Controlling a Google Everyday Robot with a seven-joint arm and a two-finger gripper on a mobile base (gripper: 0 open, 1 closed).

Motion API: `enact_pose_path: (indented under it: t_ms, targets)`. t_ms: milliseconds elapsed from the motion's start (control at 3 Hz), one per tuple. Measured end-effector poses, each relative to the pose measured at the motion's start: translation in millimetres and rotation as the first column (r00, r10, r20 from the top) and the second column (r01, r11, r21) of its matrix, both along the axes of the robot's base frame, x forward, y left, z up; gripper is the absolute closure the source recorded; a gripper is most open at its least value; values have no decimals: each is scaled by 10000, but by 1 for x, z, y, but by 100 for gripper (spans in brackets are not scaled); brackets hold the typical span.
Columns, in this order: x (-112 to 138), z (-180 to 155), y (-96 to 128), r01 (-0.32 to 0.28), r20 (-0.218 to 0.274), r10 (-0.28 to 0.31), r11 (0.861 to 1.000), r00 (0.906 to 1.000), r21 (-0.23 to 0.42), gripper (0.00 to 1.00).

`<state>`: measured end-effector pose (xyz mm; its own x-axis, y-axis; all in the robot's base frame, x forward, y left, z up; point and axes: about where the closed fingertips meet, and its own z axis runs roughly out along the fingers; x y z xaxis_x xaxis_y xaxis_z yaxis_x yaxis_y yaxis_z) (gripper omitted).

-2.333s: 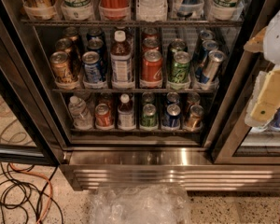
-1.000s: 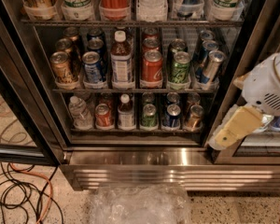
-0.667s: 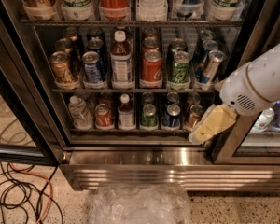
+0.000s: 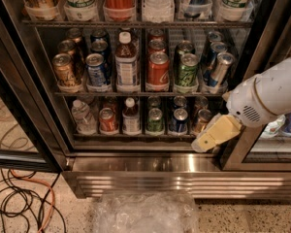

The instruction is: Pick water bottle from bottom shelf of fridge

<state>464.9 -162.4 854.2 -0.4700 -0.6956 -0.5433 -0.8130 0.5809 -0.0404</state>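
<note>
1. The water bottle (image 4: 81, 114) is standing upright at the far left end of the bottom shelf (image 4: 136, 136) of the fridge (image 4: 136, 165), just beside a red can (image 4: 107, 120). It is sitting in the front row, so a grasp from the open front looks possible.
2. The gripper (image 4: 214, 134) is hanging low at the right end of that same shelf, in front of the last can (image 4: 202, 120) and well apart from the bottle. It is angling down and to the left, probably to come in at shelf height and under the rack above.
3. The gripper is open; it is holding nothing.
4. The white arm (image 4: 264, 98) is reaching in from the right, crossing the neighbouring door frame.
5. Compared with 2.3 s ago, the gripper has been dropping from the upper right edge and sliding left; since 0.7 s ago it has been edging slightly lower and further left. The bottle and cans are standing unchanged.
</note>
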Motion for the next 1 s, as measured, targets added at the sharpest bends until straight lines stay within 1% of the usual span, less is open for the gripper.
enact_pose_path:
  t_ms: [333, 667, 1000]
  targets:
    - [-1, -31, 30, 224, 72, -233, 9940, 9997, 1071, 0]
    - [5, -60, 73, -25, 625, -104, 9790, 9980, 2038, 0]
    - [22, -51, 78, 112, 1318, -402, 9769, 9905, 2134, 0]
